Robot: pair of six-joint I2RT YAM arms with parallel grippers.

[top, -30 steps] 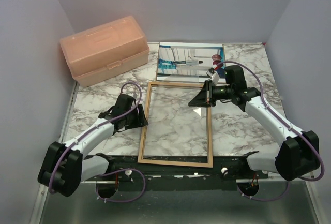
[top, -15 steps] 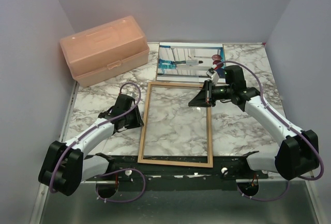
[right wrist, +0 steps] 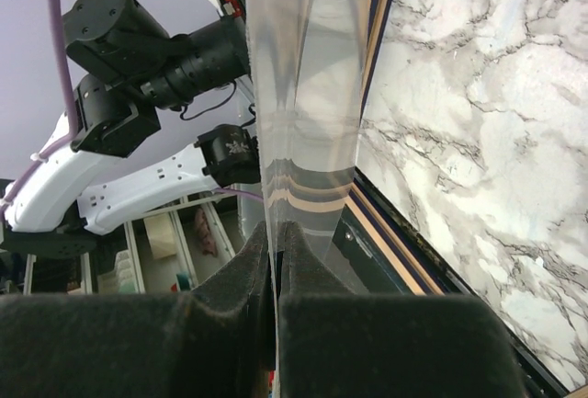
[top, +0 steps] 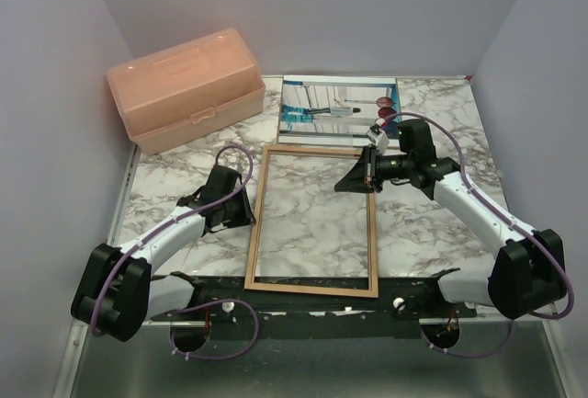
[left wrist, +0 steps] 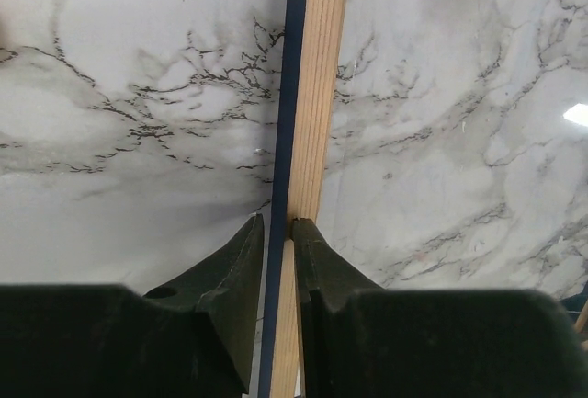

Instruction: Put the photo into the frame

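Note:
The frame (top: 312, 285) lies flat in the middle of the table, light wood face up. My left gripper (top: 246, 210) is at its left rail. In the left wrist view the gripper (left wrist: 277, 228) is shut on that rail (left wrist: 317, 95), one finger on the navy side and one on the wood. My right gripper (top: 351, 182) is above the frame's far right corner. It (right wrist: 276, 233) is shut on the clear pane (right wrist: 308, 76) and holds the pane up on edge above the frame (right wrist: 384, 246). The photo (top: 337, 104) lies flat at the back, beyond the frame.
A closed peach plastic box (top: 184, 85) stands at the back left. Purple walls close in the table on three sides. The left arm (right wrist: 138, 187) shows to the left of the pane in the right wrist view.
My left gripper has closed in on the frame's left rail. My right gripper has stayed almost in place with the pane. The frame and the photo have stayed put.

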